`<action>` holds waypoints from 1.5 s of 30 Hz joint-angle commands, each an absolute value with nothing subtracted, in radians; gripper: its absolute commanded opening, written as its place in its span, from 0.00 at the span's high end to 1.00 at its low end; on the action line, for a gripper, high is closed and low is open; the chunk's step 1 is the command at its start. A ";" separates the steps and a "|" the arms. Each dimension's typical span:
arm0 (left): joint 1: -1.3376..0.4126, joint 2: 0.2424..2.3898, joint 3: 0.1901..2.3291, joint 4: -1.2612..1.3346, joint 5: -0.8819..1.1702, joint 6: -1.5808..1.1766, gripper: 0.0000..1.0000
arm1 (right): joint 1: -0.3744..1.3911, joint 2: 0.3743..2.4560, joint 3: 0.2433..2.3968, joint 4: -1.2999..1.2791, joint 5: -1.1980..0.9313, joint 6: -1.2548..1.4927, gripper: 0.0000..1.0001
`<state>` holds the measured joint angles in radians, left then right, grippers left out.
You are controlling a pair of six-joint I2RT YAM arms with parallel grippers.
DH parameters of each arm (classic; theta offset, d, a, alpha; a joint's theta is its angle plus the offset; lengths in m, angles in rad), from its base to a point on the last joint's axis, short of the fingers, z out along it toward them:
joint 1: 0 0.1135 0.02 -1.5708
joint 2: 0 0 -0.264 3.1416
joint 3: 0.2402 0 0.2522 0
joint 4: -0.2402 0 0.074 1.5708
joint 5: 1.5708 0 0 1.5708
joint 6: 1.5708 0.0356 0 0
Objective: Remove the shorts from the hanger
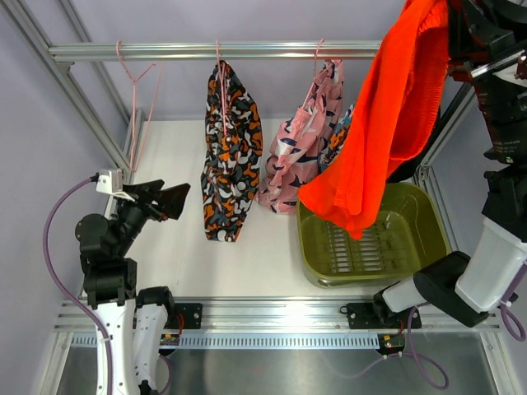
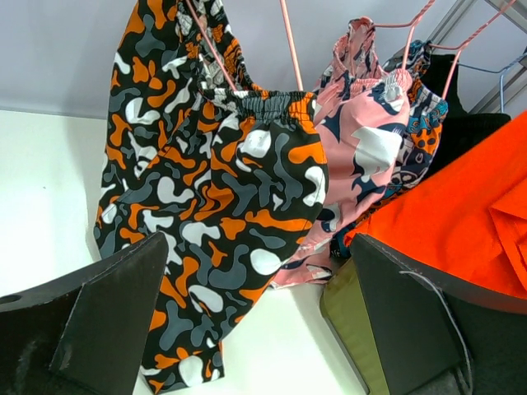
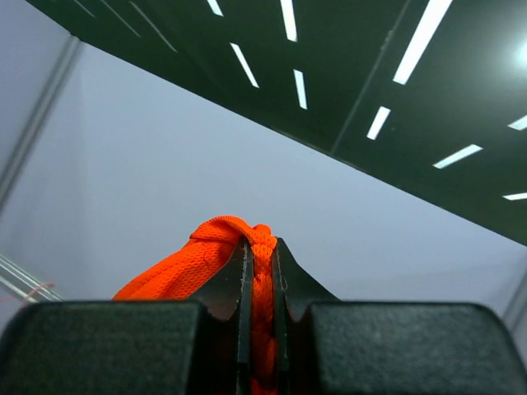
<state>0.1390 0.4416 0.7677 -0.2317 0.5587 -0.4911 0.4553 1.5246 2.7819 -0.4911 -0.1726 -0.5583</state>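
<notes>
Two pincers, two states: the right pincer (image 3: 262,247) is pressed almost together, pinching a fold of the orange shorts (image 1: 387,107), which are held high at the right. The left pincer (image 1: 177,202) is spread wide and grips nothing, well above the table (image 1: 173,164), facing the camo shorts (image 1: 229,156). Those hang by a hanger (image 2: 290,41) from the rail (image 1: 206,51), with the pink shorts (image 1: 296,156) just beside them and a teal print pair (image 2: 420,123) and a black pair (image 2: 469,132) behind. The orange hem dangles over the green bin (image 1: 420,206), whose slotted floor shows.
</notes>
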 commanded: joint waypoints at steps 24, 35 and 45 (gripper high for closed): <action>0.137 0.434 0.719 -0.107 0.591 -0.519 0.01 | 0.259 0.839 1.565 -0.463 0.097 -0.649 1.00; 0.138 0.457 0.762 -0.129 0.603 -0.540 0.01 | 0.236 0.713 1.101 -0.719 -0.234 -0.500 0.23; 0.008 0.625 0.966 -0.221 0.499 -0.595 0.05 | 0.239 0.895 1.108 -0.793 -0.998 -0.313 0.03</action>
<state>0.0578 0.5716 0.8684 -0.1993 0.5499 -0.5892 0.2394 0.8299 1.1114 -0.8421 -0.7502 -0.4393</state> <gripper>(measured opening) 0.956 0.964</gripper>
